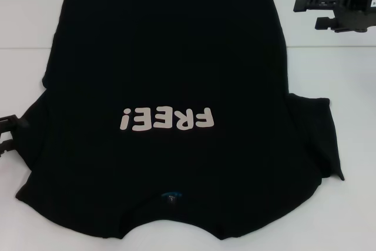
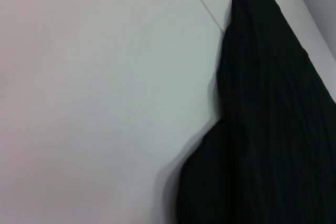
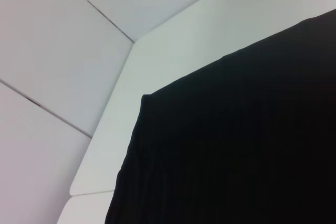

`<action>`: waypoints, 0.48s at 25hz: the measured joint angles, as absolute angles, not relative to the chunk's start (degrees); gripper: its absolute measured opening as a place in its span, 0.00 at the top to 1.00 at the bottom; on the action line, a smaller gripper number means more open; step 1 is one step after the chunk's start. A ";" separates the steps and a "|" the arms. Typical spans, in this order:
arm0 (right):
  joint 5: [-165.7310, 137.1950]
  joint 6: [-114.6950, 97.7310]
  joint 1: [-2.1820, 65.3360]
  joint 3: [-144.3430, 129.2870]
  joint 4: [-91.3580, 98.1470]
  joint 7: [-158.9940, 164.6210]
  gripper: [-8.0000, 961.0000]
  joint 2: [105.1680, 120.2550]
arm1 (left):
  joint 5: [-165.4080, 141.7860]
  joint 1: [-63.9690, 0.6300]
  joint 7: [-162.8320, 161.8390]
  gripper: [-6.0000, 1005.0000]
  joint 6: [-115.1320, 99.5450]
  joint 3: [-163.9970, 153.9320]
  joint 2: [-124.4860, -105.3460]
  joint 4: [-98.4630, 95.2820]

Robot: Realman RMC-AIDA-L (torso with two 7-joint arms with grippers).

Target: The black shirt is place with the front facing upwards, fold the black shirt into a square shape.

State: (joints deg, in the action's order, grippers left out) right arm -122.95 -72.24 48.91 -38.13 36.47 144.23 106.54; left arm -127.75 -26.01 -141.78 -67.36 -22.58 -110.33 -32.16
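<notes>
Across the white table (image 1: 352,216) the black shirt (image 1: 176,74) lies spread front-up, filling most of the surface, its hem at the far edge and its collar at the near edge, so the white "FREE!" lettering (image 1: 166,119) reads upside down to me. The body is flat; the right sleeve (image 1: 320,139) spreads out to the side, the left sleeve (image 1: 32,127) is bunched a little toward my left gripper. No fold is laid yet, so I judge I am at the very start, about to take the first side fold.

My right gripper (image 1: 311,13) hangs far right, above bare table just beyond the shirt's far right corner, its two fingers apart and holding nothing. My left gripper (image 1: 6,133) sits at the left edge of the scene against the left sleeve, mostly cut off; it is still parted and does not yet grip cloth.

Next I would need only my left gripper to close on the left sleeve, while my right gripper stays open and clear of the shirt.

The small blue neck label (image 1: 170,196) shows at the collar. The wrist views show only black cloth and table, no fingers.
</notes>
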 joint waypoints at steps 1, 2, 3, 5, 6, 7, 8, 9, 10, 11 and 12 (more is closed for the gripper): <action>-122.95 -72.24 48.89 -38.00 36.47 144.23 0.05 106.54 | -128.32 -26.25 -141.84 0.25 -67.21 -22.63 -110.27 -32.14; -122.95 -72.24 48.85 -37.81 36.47 144.23 0.05 106.53 | -128.66 -26.37 -141.91 0.30 -67.15 -22.65 -110.23 -32.13; -122.95 -72.24 48.81 -37.67 36.47 144.23 0.05 106.53 | -129.24 -26.57 -142.05 0.34 -67.01 -22.65 -110.19 -32.11; -122.95 -72.26 48.76 -37.39 36.47 144.23 0.05 106.49 | -129.88 -26.80 -142.10 0.43 -66.92 -22.67 -110.15 -32.09; -122.95 -72.27 48.72 -37.25 36.47 144.23 0.05 106.48 | -130.14 -26.86 -142.13 0.46 -66.89 -22.67 -110.15 -32.08; -122.95 -72.29 48.69 -37.09 36.47 144.23 0.05 106.46 | -130.37 -26.96 -142.17 0.50 -66.78 -22.68 -110.15 -32.08; -122.95 -72.29 48.68 -37.02 36.47 144.23 0.05 106.44 | -130.52 -27.02 -142.20 0.53 -66.70 -22.68 -110.16 -32.08; -122.95 -72.30 48.68 -37.00 36.46 144.23 0.05 106.42 | -130.55 -27.06 -142.22 0.57 -66.63 -22.68 -110.18 -32.08; -122.95 -72.31 48.68 -36.98 36.43 144.23 0.05 106.40 | -130.57 -27.11 -142.22 0.60 -66.57 -22.71 -110.20 -32.08; -122.95 -72.31 48.68 -36.96 36.41 144.23 0.05 106.37 | -130.59 -27.16 -142.23 0.64 -66.57 -22.88 -110.20 -32.08; -122.95 -72.31 48.68 -36.93 36.39 144.23 0.05 106.36 | -130.63 -27.17 -142.23 0.66 -66.56 -23.17 -110.20 -32.10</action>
State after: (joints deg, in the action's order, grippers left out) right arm -122.95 -72.31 48.68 -36.93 36.39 144.23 106.36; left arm -130.63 -27.17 -142.23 -66.56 -23.17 -110.20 -32.10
